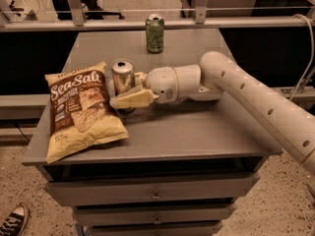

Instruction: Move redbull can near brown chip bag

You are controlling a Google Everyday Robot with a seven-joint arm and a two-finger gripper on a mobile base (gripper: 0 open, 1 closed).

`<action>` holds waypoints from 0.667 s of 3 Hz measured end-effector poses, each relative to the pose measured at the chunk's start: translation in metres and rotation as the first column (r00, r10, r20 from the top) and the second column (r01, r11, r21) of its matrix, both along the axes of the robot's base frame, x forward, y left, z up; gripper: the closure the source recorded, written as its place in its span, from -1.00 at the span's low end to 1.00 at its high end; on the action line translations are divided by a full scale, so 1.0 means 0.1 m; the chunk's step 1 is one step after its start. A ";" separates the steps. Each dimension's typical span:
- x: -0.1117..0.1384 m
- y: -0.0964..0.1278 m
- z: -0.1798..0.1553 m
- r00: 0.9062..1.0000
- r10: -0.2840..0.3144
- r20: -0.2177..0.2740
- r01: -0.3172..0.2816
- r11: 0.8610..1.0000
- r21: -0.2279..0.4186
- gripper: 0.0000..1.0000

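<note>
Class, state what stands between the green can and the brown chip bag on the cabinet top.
In the camera view, the redbull can stands between the green can and brown chip bag, being released by the tool.
</note>
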State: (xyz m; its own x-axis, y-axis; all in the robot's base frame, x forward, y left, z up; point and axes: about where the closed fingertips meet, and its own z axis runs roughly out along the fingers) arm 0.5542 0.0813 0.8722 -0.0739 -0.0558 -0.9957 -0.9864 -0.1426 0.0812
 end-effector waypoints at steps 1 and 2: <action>0.00 -0.05 0.03 1.000 0.000 0.017 0.000 1.000 -0.006 -1.00; 0.02 -0.11 0.05 1.000 -0.010 0.025 0.010 1.000 -0.013 -1.00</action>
State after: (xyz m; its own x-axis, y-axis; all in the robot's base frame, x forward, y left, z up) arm 0.5564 0.0703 0.8767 -0.0497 -0.0680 -0.9964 -0.9895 -0.1321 0.0583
